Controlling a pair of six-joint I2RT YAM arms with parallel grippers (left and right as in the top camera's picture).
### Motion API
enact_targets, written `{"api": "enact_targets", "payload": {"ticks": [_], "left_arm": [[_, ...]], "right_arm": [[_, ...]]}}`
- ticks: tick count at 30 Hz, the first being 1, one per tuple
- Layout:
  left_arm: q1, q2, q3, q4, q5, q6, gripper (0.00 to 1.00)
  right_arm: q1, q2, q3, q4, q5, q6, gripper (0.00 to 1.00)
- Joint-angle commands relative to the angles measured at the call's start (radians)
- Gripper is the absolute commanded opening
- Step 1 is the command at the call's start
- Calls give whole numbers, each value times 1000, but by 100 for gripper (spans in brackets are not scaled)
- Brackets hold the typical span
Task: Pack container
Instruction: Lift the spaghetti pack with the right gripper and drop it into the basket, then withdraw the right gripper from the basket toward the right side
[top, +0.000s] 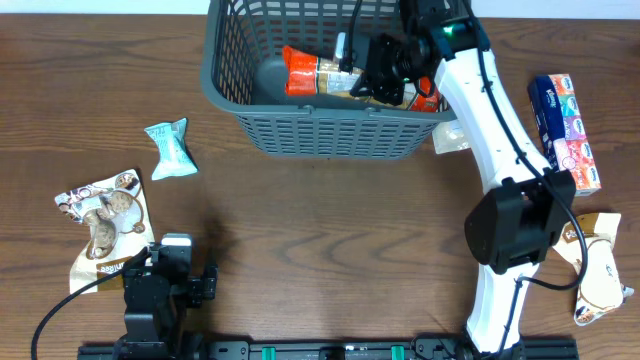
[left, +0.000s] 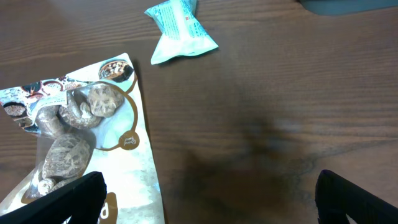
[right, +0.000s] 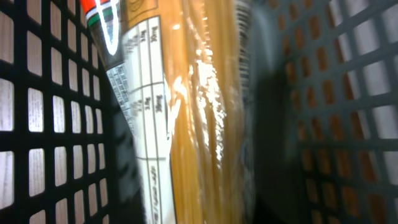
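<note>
At the far edge of the worktop (top: 330, 230) stands the container (top: 330, 135), a dark grey lattice basket whose long side runs left to right in the overhead view. The right arm reaches over its right-hand rim, and the right end effector (top: 385, 70) hangs inside, just above a spaghetti pack (top: 315, 75). That pack lies along the basket's long axis, its orange end toward the middle and its other end showing to the right of the end effector. From the right wrist the pack fills the view with lattice wall on both sides. No finger shows, so I cannot tell whether the end effector is clenched on the pack or released from it. By my judgement the pack is being laid down, and the coming move is a straight lift clear of the rim, since the walls stand close on either side.

The left end effector (top: 165, 285) rests at the near left of the worktop, released wide with nothing between its fingers (left: 68, 199). A mushroom bag (top: 105, 215) lies just beside it. A blue snack pack (top: 170, 148) lies farther off, between it and the container. The left arm is nearer to both. Tissue packs (top: 568, 130) lie on the right, nearer the right arm.
</note>
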Motion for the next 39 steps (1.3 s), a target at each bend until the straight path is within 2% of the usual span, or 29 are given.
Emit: {"api": "enact_targets", "payload": {"ticks": [1,2,3,8,11,14,17,21,23,26,30,32,34,37,39], "left_arm": [[-4,-6,6,-4,-1,6,98],[-4,-6,6,-4,-1,6,99],[-4,-6,6,-4,-1,6,99],[-4,-6,6,-4,-1,-17,99],[-4,-6,6,-4,-1,-25,99],[-4,-6,6,-4,-1,-25,99],[-4,-6,6,-4,-1,-25,99],[-4,-6,6,-4,-1,-25,99],[-4,-6,6,-4,-1,-25,99],[-4,-6,6,-4,-1,-25,99],[-4,-6,6,-4,-1,-25,99],[-4,-6,6,-4,-1,-25,99],[-4,-6,6,-4,-1,-25,99],[-4,-6,6,-4,-1,-25,99],[-4,-6,6,-4,-1,-25,99]], "right_arm": [[6,-5,51,6,-37,3,58],[6,-12,53,9,-40,32,91],[6,-19,55,13,-47,55,93],[-2,-72,64,68,-181,69,92],[-11,-123,67,169,-236,154,97],[-24,-183,67,277,-217,241,96],[-45,-244,67,369,-105,333,92],[-94,-324,67,471,213,521,91],[-139,-357,67,501,388,669,93],[-229,-385,67,490,502,869,99],[-360,-375,67,404,486,1039,96],[-409,-353,66,348,477,1102,98],[-443,-321,66,301,422,1109,99],[-464,-257,66,223,295,1031,99],[-461,-210,66,170,277,999,99]]}}
